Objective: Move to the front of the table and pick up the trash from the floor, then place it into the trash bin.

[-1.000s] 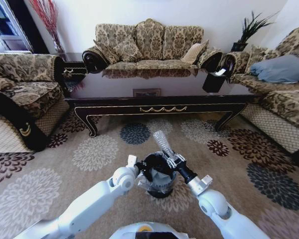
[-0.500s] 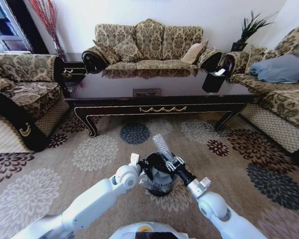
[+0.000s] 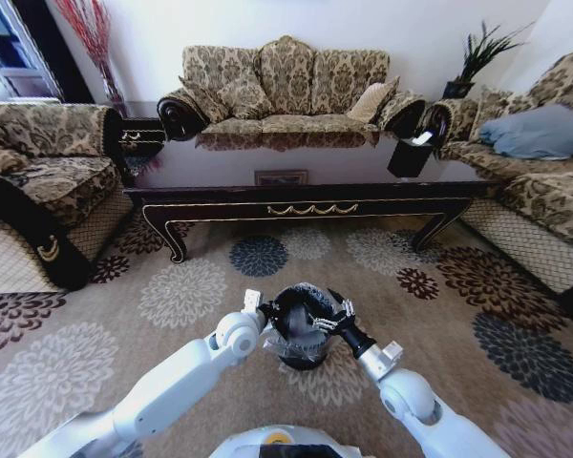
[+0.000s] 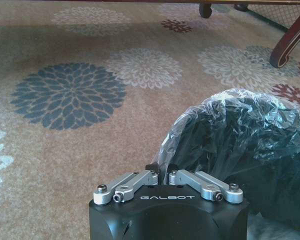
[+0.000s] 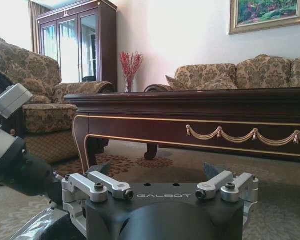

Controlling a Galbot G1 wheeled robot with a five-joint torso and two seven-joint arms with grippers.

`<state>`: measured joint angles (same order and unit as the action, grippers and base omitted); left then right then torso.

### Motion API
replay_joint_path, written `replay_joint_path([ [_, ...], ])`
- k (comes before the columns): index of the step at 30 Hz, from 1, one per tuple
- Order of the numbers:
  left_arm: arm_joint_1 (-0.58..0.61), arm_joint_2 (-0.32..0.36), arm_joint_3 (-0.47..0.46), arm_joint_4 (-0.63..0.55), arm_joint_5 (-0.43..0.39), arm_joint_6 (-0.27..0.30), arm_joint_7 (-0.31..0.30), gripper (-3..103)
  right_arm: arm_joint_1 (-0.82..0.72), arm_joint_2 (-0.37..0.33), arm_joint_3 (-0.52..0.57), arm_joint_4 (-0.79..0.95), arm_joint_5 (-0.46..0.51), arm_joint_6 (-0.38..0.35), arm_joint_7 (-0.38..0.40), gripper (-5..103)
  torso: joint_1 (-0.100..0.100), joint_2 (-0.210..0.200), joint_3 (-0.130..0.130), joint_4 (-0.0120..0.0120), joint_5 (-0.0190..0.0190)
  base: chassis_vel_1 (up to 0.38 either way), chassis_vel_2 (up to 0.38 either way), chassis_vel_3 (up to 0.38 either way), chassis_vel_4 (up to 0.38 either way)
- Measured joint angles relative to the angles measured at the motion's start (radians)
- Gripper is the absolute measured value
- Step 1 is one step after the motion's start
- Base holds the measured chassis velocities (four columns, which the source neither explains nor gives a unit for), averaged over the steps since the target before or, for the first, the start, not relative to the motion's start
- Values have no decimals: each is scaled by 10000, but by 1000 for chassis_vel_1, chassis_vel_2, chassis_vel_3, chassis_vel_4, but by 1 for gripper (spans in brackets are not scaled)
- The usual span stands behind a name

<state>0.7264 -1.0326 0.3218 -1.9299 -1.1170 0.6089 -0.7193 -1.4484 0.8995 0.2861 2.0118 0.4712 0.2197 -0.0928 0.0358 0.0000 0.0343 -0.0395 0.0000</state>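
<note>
Fingers point(image 5: 210, 170) of the right gripper point(image 5: 156, 170) are spread wide, nothing between them. I've got it over the mouth of the trash bin point(image 3: 299, 355), on the bin's right side in the head view point(image 3: 328, 321). Its wrist camera looks across at the table point(image 5: 200, 117), with the gold scroll ornament point(image 5: 245, 135) on the apron. The left arm's wrist point(image 5: 12, 150) sits close at that picture's edge.

Left gripper point(image 4: 160, 170): links folded in and fingers pressed together right at the liner's edge. They look to be pinching the clear liner at the rim. In the head view it sits at the bin's left rim point(image 3: 268, 313), opposite the right one. Both arms meet at the bin.

Trash bin: black, clear crinkled liner point(image 4: 225, 107) over the rim, upright on the floor point(image 3: 196, 286). It stands on the patterned carpet in front of the table point(image 3: 306, 196), well apart from its front apron and directly ahead of me. I can't tell what lies inside; the grippers and liner cover the mouth.

On the tabletop: black tissue box point(image 3: 410, 153) near the right end, only the wall painting's reflection at centre. Sofa point(image 3: 286, 81) behind the table, armchairs on either side.
</note>
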Motion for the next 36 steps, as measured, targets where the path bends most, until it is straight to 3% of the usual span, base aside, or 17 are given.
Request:
replay_joint_path([
  [7, 687, 228, -770, -204, 103, 0, 54, 4, -132, 58, 266, 135, 37, 79, 39, 100, 0, 0, 0, 0, -1, 0, 0, 0, 0],
  [13, 1854, 873, -2489, -611, 162, 23, 214, 4, -476, 269, 618, 136, 46, 292, 66, 100, 0, 0, 0, 3, -1, 0, 0, 0, 0],
  [23, 3128, 1310, -3960, -791, 358, 17, 447, 4, -1144, 615, 832, 123, -220, 465, 66, 100, 0, 1, -1, 4, -3, 0, 0, 0, 0],
  [36, 3748, 1436, -4654, -304, 823, -323, 803, 4, -2095, 1068, 1118, 103, -673, 838, -44, 100, -1, 0, -1, 2, 0, 0, 0, 0, 0],
])
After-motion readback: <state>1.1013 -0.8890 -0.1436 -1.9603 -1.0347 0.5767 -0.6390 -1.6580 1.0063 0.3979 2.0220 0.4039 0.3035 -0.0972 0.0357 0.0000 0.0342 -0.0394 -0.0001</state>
